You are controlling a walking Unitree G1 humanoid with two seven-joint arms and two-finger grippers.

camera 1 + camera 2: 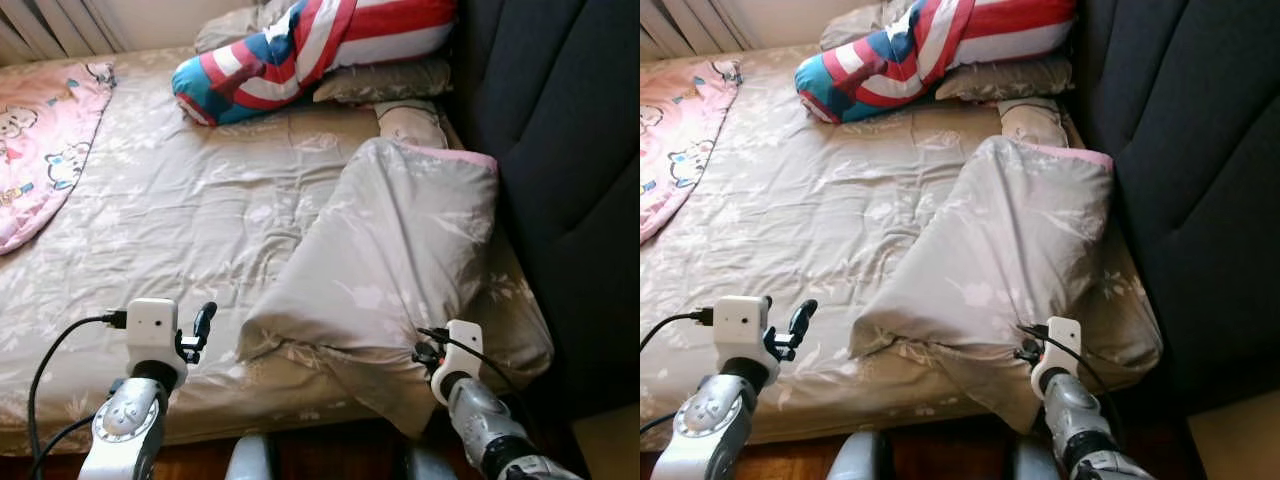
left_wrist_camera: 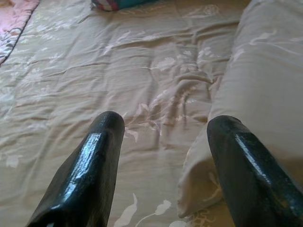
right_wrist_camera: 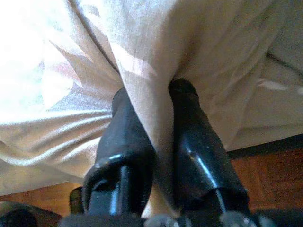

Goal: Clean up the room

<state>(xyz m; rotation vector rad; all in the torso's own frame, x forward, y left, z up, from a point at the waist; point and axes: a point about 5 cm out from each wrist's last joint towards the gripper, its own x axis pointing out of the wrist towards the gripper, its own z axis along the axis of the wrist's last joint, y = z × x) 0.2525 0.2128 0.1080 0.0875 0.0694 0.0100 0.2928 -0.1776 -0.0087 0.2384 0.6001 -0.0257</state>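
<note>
A beige flowered quilt (image 1: 390, 260) lies folded back on the right half of the bed, its pink lining showing at the far corner. My right gripper (image 3: 151, 94) is shut on a fold of this quilt near the bed's front edge, and the cloth runs between its fingers (image 3: 189, 127). My left gripper (image 2: 163, 123) stands open over the sheet (image 1: 180, 220), just left of the quilt's front corner (image 2: 199, 189), with nothing between its fingers (image 2: 94, 156).
A red, white and blue striped pillow (image 1: 300, 50) lies at the head of the bed on beige pillows. A pink cartoon blanket (image 1: 40, 140) covers the far left. A dark padded headboard (image 1: 570, 150) rises on the right. Wooden floor (image 3: 274, 179) lies below the bed's edge.
</note>
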